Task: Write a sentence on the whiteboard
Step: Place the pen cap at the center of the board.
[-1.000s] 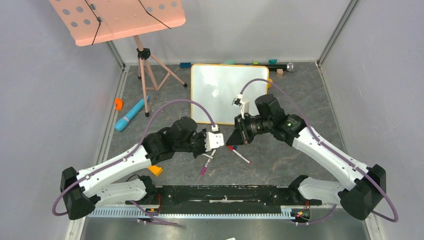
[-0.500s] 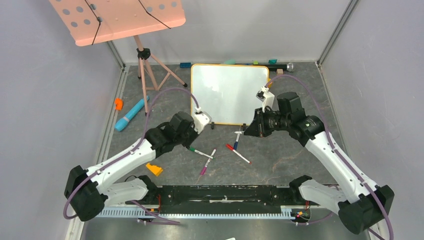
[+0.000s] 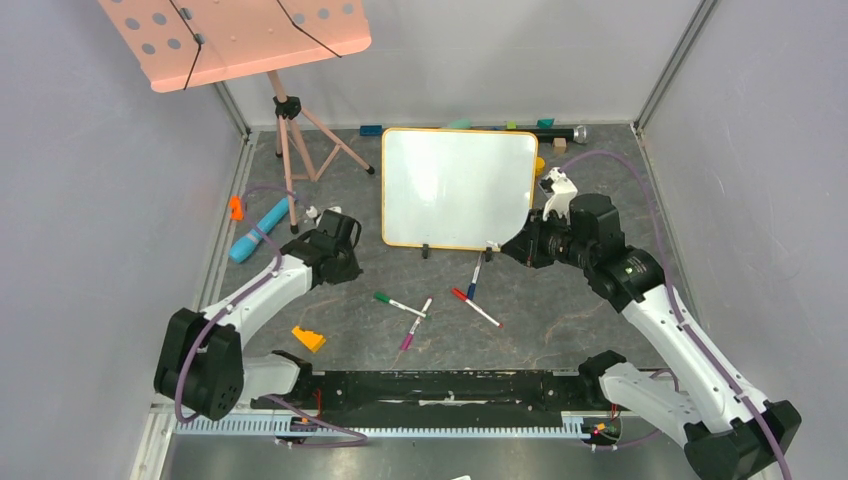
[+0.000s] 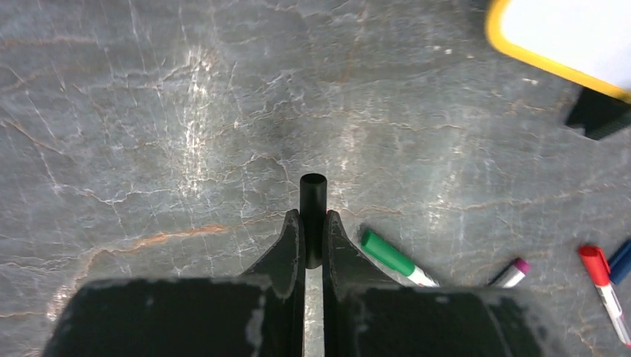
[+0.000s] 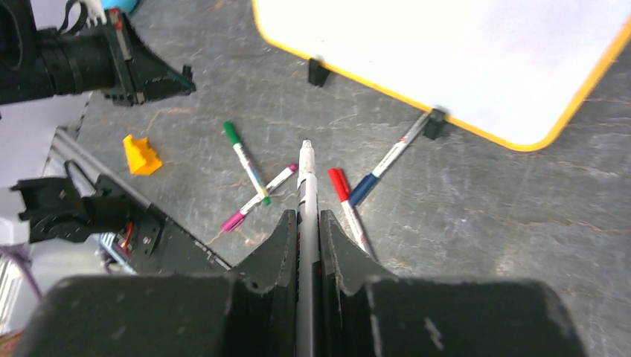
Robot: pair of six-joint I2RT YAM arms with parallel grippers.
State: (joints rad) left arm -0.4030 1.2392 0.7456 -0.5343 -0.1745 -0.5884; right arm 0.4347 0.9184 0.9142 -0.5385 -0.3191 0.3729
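The whiteboard (image 3: 457, 188) lies at the back middle, its face plain white; the sentence is out of view. My left gripper (image 3: 350, 268) hovers left of the board's near corner, shut on a short black marker cap (image 4: 313, 195) that sticks out past its fingertips (image 4: 290, 230). Near the board's front right corner, my right gripper (image 3: 518, 250) is shut on a white marker (image 5: 306, 171), whose bare tip points out ahead. Green (image 3: 400, 304), purple (image 3: 415, 325), red (image 3: 477, 308) and blue (image 3: 475, 280) markers lie on the table in front of the board.
A pink perforated music-stand tray (image 3: 235, 38) on a tripod (image 3: 290, 150) stands at the back left. A blue tube (image 3: 262, 228) and an orange piece (image 3: 237, 207) lie left, an orange wedge (image 3: 309, 339) near the left arm. Small blocks (image 3: 500, 127) line the back wall.
The two grippers, tip to tip in the middle a second ago, have pulled apart. The left has swung left with the cap and the right has gone right with the marker.
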